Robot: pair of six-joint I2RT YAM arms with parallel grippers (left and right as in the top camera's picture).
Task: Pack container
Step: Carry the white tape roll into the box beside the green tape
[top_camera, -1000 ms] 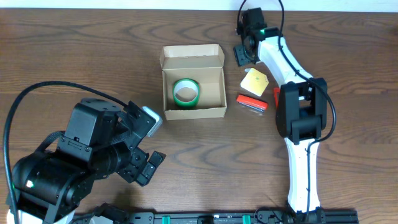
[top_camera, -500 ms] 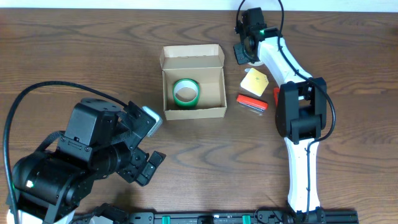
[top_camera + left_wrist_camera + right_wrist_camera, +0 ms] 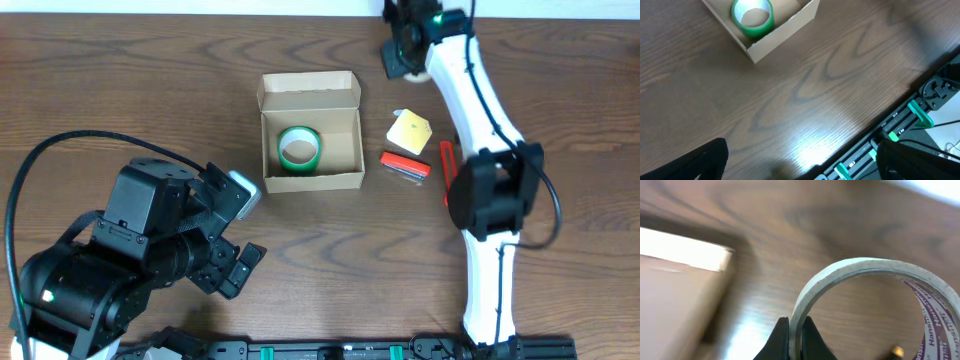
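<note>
One container, one green tape roll inside. Right gripper, 1 o'clock of it, pinches one white tape roll; left gripper splayed wide.

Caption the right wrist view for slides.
Right end effector gripping a white tape roll by its rim, wooden table behind.

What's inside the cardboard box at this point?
One green tape roll lies flat in the cardboard box, left of centre. The box floor to its right is bare. The strip of floor directly under the roll's ring is covered and cannot be seen.
</note>
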